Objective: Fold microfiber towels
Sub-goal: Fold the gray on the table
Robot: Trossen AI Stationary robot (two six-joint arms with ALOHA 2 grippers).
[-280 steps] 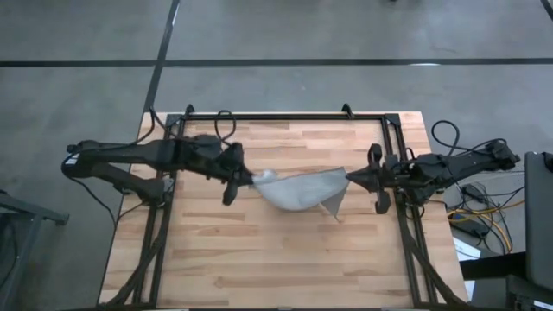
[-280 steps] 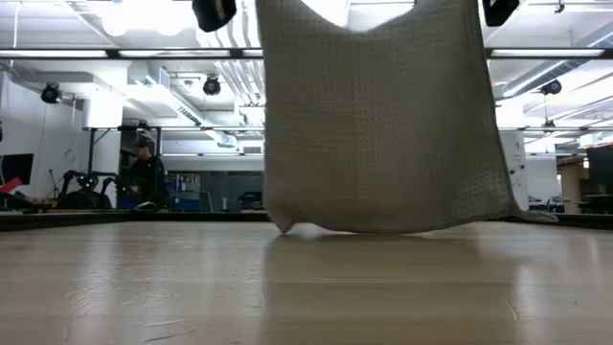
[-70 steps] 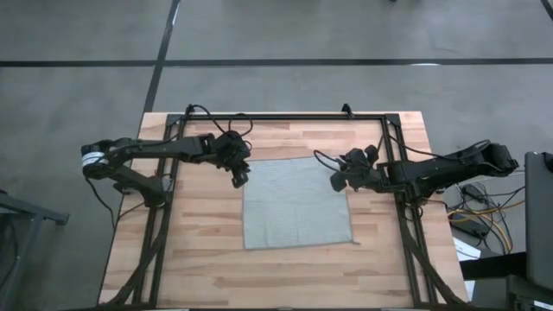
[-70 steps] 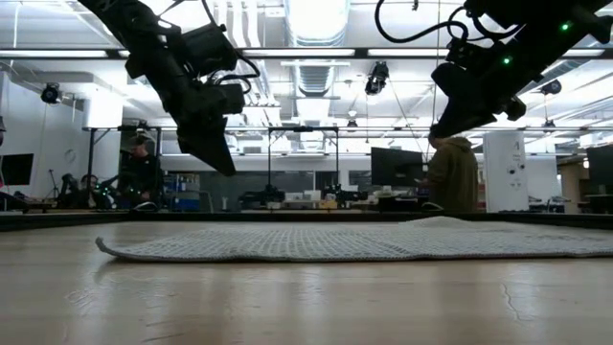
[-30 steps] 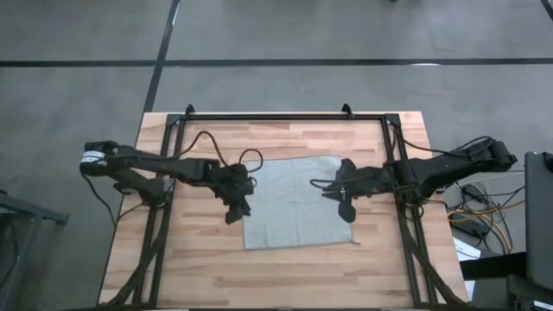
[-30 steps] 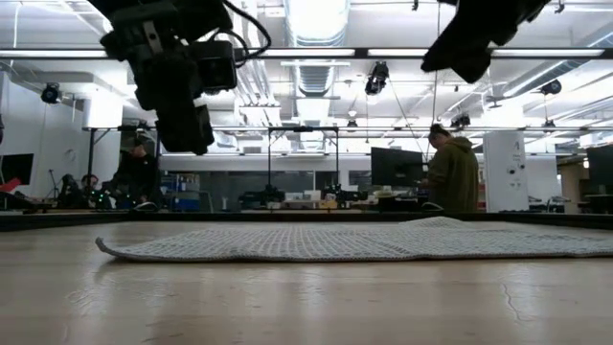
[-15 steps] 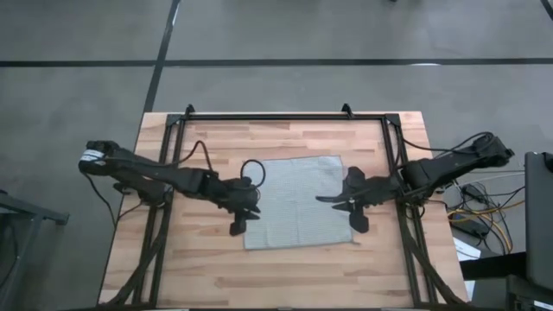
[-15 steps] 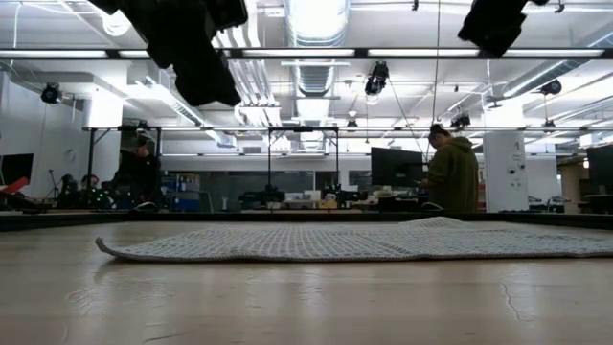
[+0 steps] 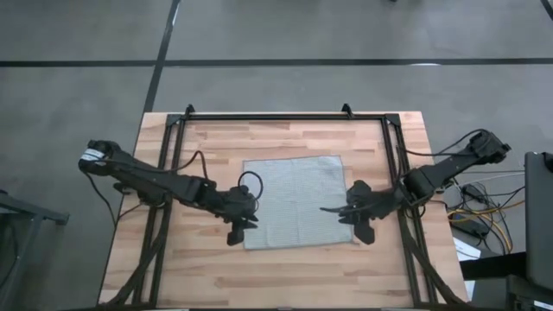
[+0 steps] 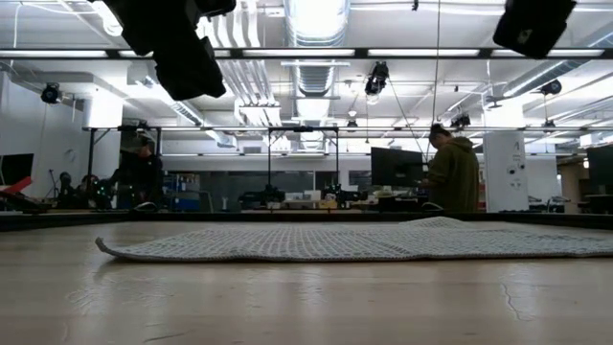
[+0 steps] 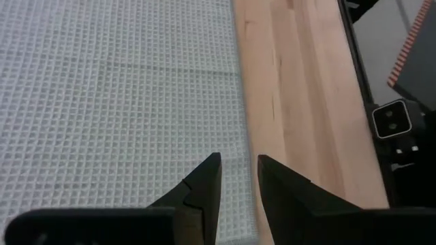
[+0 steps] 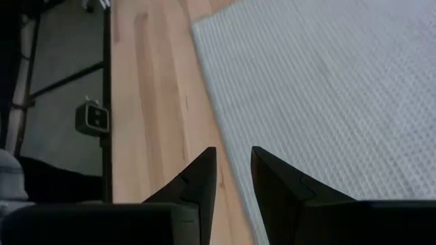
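Grey-blue microfiber towel (image 9: 296, 200) lies spread flat at the middle of the wooden table (image 9: 199, 263). Left gripper (image 9: 242, 226) hovers over its near-left corner, right gripper (image 9: 356, 221) over its near-right corner; each has its fingers (image 11: 204, 182) slightly parted, holding nothing.

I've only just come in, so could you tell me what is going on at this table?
The two-armed robot is folding a microfiber towel, which lies spread flat on the wooden table. The left gripper and the right gripper hang above the towel's near corners, jaws a little apart and holding nothing. No fold is made yet.
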